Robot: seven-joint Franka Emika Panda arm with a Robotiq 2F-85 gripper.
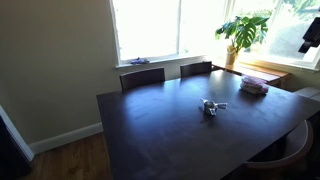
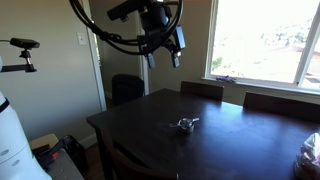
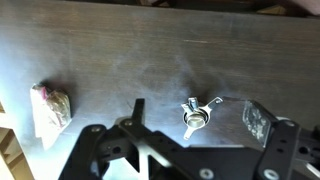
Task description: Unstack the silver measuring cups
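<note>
The silver measuring cups (image 1: 211, 106) sit nested together near the middle of the dark table (image 1: 160, 130), small and shiny, with their flat handles fanned out. They also show in an exterior view (image 2: 186, 124). My gripper (image 2: 170, 55) hangs high above the table, far from the cups, and is open with nothing in it. In the wrist view the cups (image 3: 196, 115) lie far below, between the two spread fingers (image 3: 137, 110) of the gripper (image 3: 194, 106). A dark part of the gripper (image 1: 310, 40) shows at the right edge of an exterior view.
A pinkish stack of flat items (image 1: 253, 86) lies near one end of the table, seen in the wrist view (image 3: 50, 105) as well. Chairs (image 1: 142, 77) stand along the window side. A potted plant (image 1: 245, 30) stands by the window. A camera on a stand (image 2: 25, 45) is beside the table.
</note>
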